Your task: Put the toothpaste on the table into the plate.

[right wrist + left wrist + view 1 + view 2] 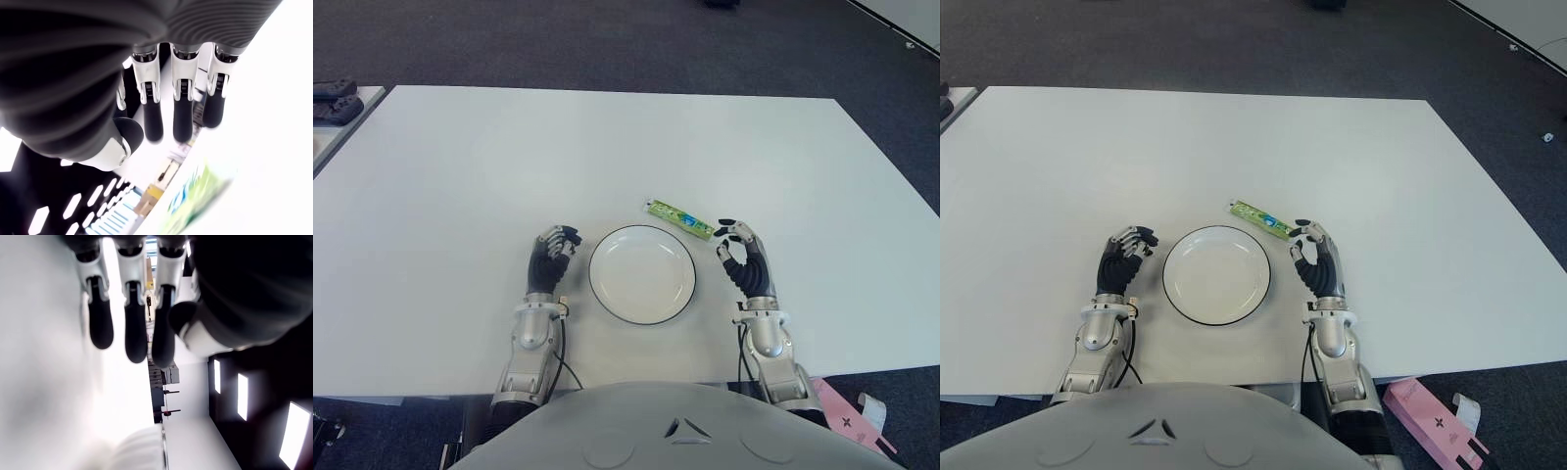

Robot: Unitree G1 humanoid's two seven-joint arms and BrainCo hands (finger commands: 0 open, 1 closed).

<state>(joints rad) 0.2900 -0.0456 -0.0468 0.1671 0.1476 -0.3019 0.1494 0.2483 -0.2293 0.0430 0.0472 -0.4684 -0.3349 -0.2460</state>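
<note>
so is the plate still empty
Empty: the plate shows only bare white inside; the toothpaste lies on the table beyond its rim.

White table [460, 166] — a black-rimmed plate [642, 274] and a green toothpaste tube [680, 218] lie on it.

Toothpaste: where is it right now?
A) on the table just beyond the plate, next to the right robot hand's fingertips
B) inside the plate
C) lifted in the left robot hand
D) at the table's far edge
A: the toothpaste lies flat on the table beyond the empty plate, by the open right robot hand.
</note>
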